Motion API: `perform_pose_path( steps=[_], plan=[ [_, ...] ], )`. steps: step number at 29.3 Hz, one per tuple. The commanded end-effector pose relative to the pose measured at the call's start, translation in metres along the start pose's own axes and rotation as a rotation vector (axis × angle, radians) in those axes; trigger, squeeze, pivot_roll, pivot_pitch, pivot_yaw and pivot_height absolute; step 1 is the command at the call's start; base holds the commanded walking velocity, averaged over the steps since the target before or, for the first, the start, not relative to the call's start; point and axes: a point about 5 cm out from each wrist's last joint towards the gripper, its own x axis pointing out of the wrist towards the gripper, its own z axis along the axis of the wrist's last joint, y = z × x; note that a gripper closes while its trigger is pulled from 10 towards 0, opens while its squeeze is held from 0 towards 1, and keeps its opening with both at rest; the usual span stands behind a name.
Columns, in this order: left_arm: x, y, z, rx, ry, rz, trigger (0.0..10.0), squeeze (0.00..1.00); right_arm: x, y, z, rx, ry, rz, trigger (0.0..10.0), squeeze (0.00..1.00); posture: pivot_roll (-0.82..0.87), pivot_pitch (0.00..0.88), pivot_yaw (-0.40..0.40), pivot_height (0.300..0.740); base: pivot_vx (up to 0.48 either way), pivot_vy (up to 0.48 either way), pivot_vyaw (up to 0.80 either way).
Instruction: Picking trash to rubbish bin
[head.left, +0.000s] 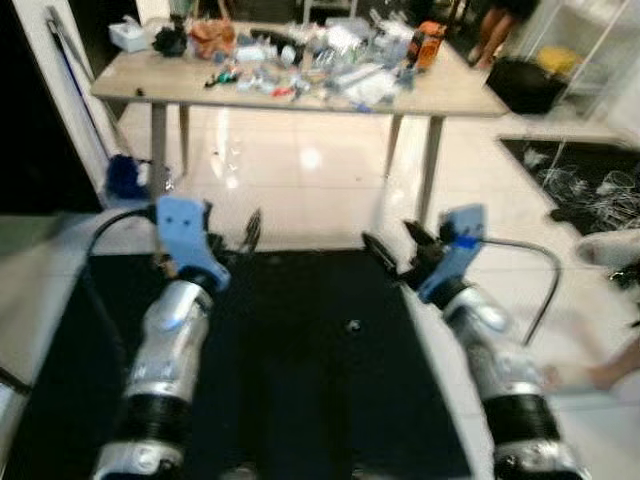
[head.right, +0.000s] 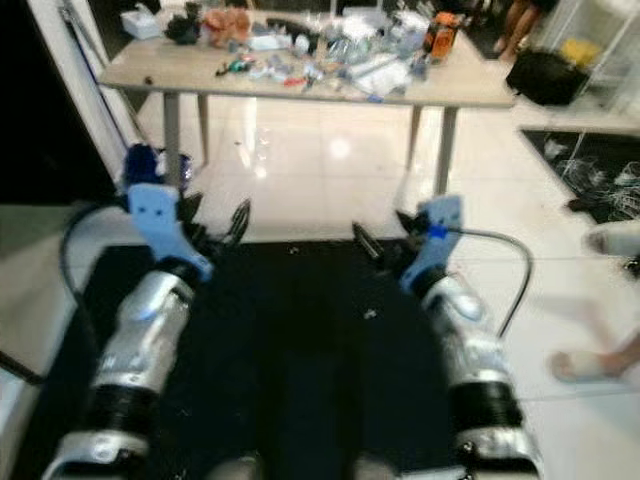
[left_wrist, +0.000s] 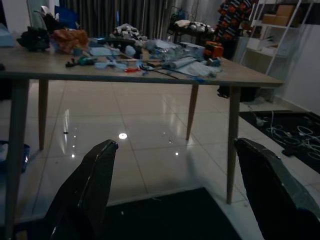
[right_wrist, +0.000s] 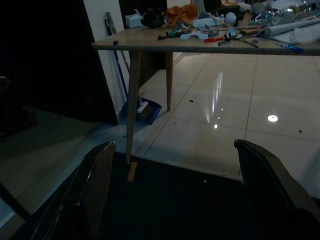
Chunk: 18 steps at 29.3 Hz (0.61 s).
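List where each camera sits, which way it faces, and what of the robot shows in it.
Left eye view: on the head, looking forward and down at the cluttered table and black mat; both silver arms show, left tool and right tool open.
Right eye view: the stereo twin, same scene.
Left wrist view: along its two black fingers, toward the table.
Right wrist view: along its fingers, toward the table's end and a blue dustpan.
All four share the table.

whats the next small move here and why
Probably step forward toward the wooden table. Both grippers, left and right, are open and hold nothing, raised over the black mat, while the clutter lies on the tabletop across a stretch of white tiled floor, likely out of reach.
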Motion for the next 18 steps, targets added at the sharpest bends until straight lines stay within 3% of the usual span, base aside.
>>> perform_pose_path(
  steps=[1, 9, 14, 18],
  plan=[
    [0.0008, -0.004, -0.0018, 0.013, 0.006, -0.017, 10.0, 0.0, -0.0021, -0.0037, 0.001, -0.016, 0.005, -0.006, 10.0, 0.0, -0.07, 0.0, -0.029, 0.74, 0.42, 0.0, 0.0],
    [0.0019, -0.0055, -0.0017, 0.011, 0.004, -0.036, 10.0, 0.0, -0.0023, -0.0049, -0.0004, 0.011, 0.012, -0.022, 10.0, 0.0, -0.07, 0.0, -0.03, 0.74, 0.418, 0.0, 0.0],
    [0.0023, -0.0062, -0.0012, 0.01, 0.002, -0.04, 10.0, 0.0, -0.0023, -0.005, -0.0013, 0.013, 0.018, -0.023, 10.0, 0.0, -0.08, 0.0, -0.029, 0.74, 0.416, 0.0, -0.8],
    [0.0026, -0.0066, -0.0013, 0.009, 0.001, -0.043, 10.0, 0.0, -0.0022, -0.005, -0.0016, 0.016, 0.015, -0.025, 10.0, 0.0, -0.08, 0.0, -0.028, 0.74, 0.418, 0.0, 0.0]
  ],
)
